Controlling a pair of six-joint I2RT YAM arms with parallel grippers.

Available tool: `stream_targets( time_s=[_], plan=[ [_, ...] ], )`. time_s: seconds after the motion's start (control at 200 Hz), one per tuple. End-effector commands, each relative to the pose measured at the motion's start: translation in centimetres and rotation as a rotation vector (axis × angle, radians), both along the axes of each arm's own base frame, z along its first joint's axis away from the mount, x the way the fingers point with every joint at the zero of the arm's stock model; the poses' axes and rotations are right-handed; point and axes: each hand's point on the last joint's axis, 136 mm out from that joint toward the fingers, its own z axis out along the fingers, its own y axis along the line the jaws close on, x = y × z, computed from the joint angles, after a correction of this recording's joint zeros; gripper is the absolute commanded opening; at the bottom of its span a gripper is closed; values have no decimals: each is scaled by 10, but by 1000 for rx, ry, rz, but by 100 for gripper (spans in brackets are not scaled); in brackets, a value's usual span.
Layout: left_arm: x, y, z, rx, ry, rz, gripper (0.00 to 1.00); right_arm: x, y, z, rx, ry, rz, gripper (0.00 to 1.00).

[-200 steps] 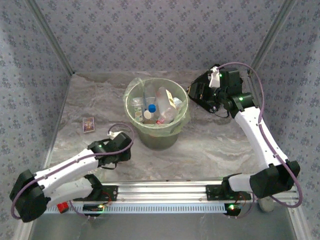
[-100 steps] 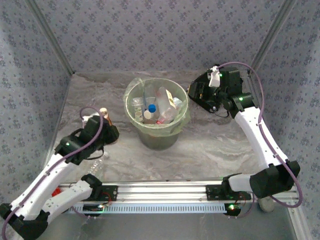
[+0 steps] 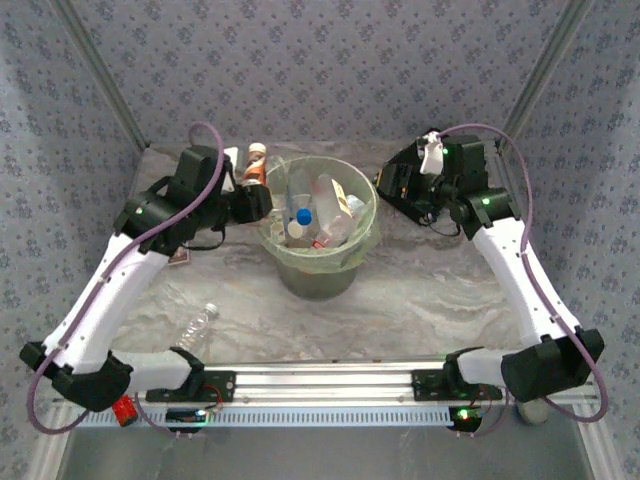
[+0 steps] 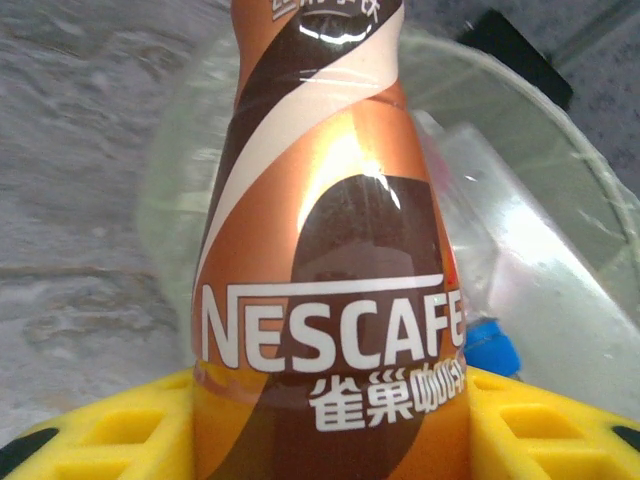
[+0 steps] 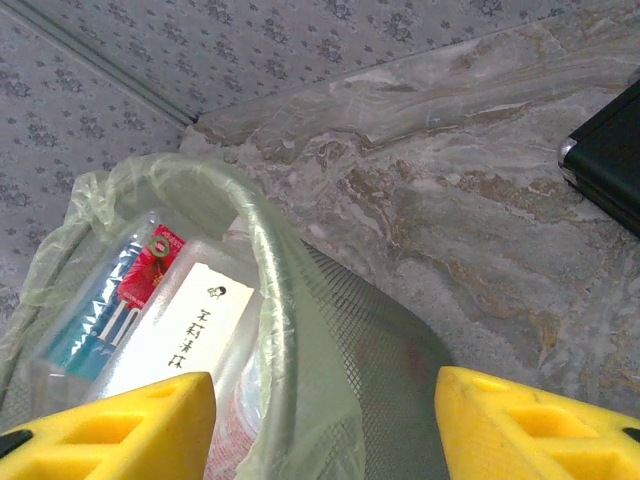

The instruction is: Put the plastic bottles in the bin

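My top camera sits high above and behind my bases, looking down and forward over the whole surface [image 3: 430, 290], with the bin [image 3: 318, 278] just toward 12 o'clock of centre. My left wrist camera rides right behind my left tool [image 4: 325, 440], very near the brown-and-orange bottle [image 4: 330, 300], and faces across the bin toward 3 o'clock. My right wrist camera looks down past my right tool [image 5: 325, 425], with the bin's rim at its 8 o'clock. All three views share the bin.

Grey marbled table [image 3: 430, 290], pale-green bin [image 3: 318, 272] standing mid-table, clear bottle [image 3: 197, 328] lying front-left.
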Motion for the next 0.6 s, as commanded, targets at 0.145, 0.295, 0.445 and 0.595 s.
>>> stream_targets(
  time_s=[0.145,0.295,0.445,0.595],
  plan=[
    [-8,-39,-4,-79,81,-125,47,-5,0,18,11,-34,-8,61],
    [-10,-43,-9,-96,99,-125,62,-6,1,19,10,-35,-4,61],
    [-9,-40,-1,-92,69,-120,75,-6,1,21,10,-39,-2,61],
    [-4,-29,11,-57,0,-91,77,-7,6,31,10,-64,17,62]
  ],
)
